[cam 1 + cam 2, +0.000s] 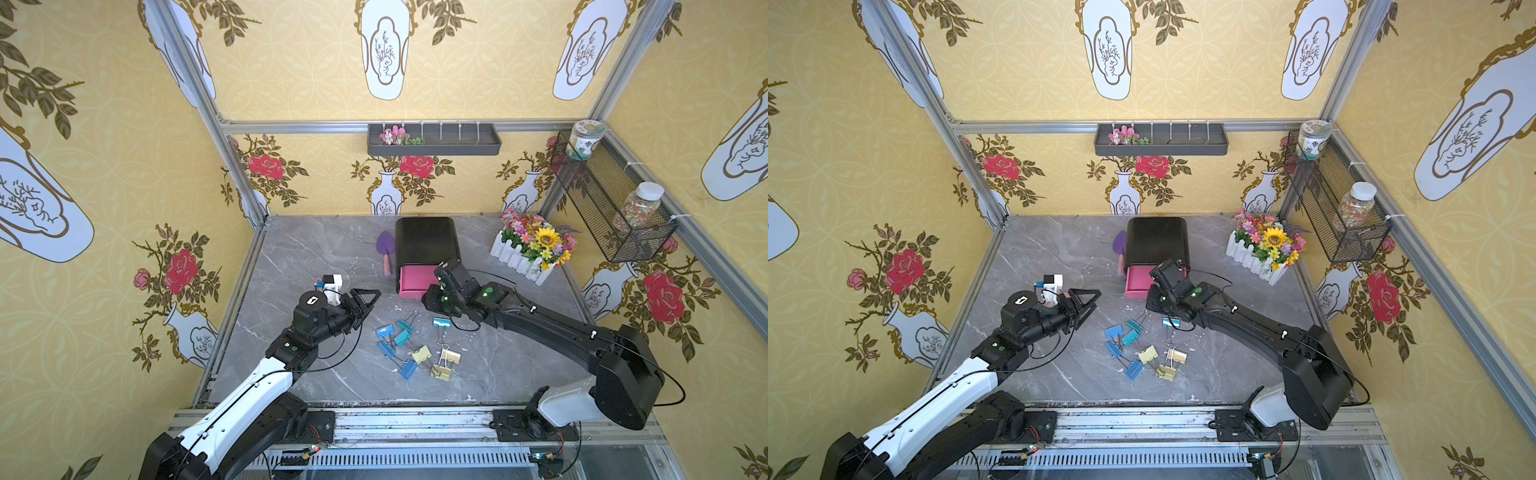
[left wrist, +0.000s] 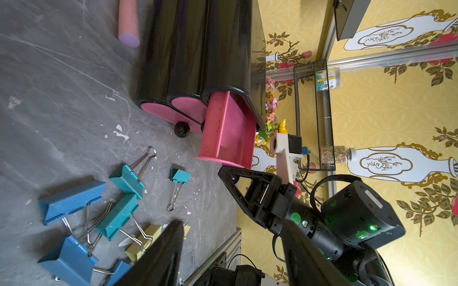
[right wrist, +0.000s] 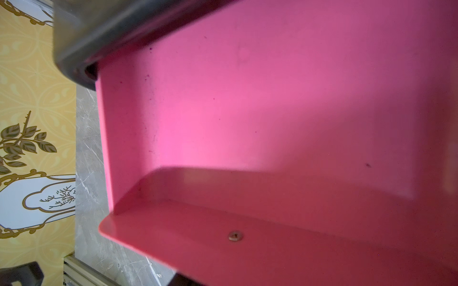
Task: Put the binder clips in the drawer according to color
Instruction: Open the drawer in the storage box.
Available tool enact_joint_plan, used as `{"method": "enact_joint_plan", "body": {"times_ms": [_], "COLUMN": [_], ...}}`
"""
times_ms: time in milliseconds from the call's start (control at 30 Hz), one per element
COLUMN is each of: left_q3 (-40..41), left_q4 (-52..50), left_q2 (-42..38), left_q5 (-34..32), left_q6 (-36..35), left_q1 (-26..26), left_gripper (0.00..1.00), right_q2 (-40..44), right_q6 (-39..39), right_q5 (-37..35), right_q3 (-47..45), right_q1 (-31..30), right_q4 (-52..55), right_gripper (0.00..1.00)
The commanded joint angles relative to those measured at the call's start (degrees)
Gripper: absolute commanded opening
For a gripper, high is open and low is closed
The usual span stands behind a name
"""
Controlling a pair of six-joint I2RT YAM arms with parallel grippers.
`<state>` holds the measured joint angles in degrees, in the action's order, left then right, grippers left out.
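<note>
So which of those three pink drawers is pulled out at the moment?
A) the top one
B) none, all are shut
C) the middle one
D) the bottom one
A: in the left wrist view the top drawer, the one farthest from the table, sticks out of the black cabinet, while the two lower drawers sit flush with its front.

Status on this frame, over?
Left pincer open, empty. Right pincer shut on knob, top drawer out, empty. Clips all on table. Path clear.
</note>
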<state>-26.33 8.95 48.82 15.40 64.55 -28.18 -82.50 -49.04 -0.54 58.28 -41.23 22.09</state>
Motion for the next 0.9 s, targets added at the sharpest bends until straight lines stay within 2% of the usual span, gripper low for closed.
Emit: {"method": "enact_joint_plan", "body": {"times_ms": [0, 267, 600, 867], "left_q3": [0.9, 1.8, 1.3, -0.1], "left_q4": [1.4, 1.7, 1.9, -2.7], "left_q2": [-0.5, -0.9, -0.3, -1.8], "left_q5": [0.6, 0.7, 1.3, 0.0], "left_q6": [0.4, 0.9, 0.6, -1.6], "left_q1": [0.0, 0.0, 0.0, 0.0], "left_gripper": [0.68, 0.69, 0.69, 0.68], "right_q2": [0.1, -0.1, 3.7, 9.5], "right_q6": [-0.8, -1.5, 0.6, 0.4], "right_q5": [-1.7, -1.8, -4.8, -9.4], "right_q3": [-0.6, -2.4, -3.1, -3.1], "right_q1": [-0.2, -0.2, -2.9, -6.6], "right_q4": [-0.3, -1.8, -2.1, 4.7], "right_gripper": [0.36, 0.52, 0.86, 0.90]}}
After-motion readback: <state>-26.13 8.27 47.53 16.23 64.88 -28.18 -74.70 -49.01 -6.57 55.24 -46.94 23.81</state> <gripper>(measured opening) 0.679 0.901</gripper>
